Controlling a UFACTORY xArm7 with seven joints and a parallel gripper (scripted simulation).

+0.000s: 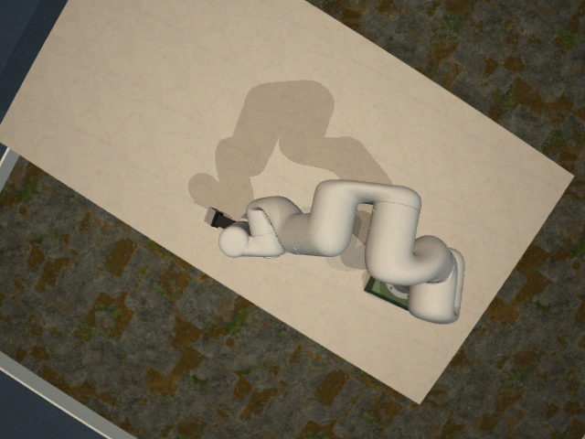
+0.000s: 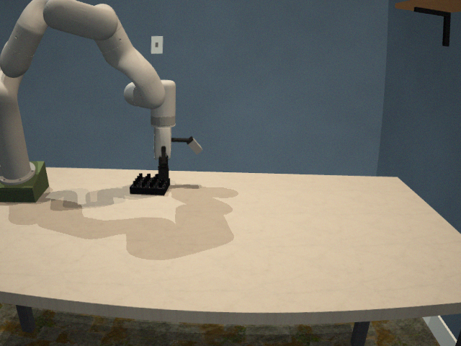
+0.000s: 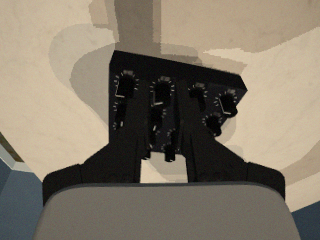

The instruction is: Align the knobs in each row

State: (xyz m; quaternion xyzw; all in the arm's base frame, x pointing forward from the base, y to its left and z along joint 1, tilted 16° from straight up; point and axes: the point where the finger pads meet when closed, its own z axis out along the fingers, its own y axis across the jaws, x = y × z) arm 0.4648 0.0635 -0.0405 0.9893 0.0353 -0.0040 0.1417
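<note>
Green at the exterior view's far left, the base [image 1: 370,284] [image 2: 41,176], beneath the pale arm [image 1: 333,212] [image 2: 80,18]. Next, near the back edge of the table [image 1: 142,61] [image 2: 297,241] [image 3: 280,30], the black knob box [image 2: 148,189] [image 3: 180,67], flat on its underside. Above its right-hand end, pointing down, the jaws [image 2: 163,179], spread by a narrow gap. To their right, a small grey block [image 1: 210,217] [image 2: 194,145] on a black bracket.

In the wrist view, along the far edge from left: a knob [image 3: 126,87] outside the jaws; another knob [image 3: 162,92] seen in the gap, not visibly pinched; a third knob [image 3: 200,97], partly hidden; then an end knob [image 3: 228,104], well apart from the jaws. Most knobs behind too dark or covered to read.
</note>
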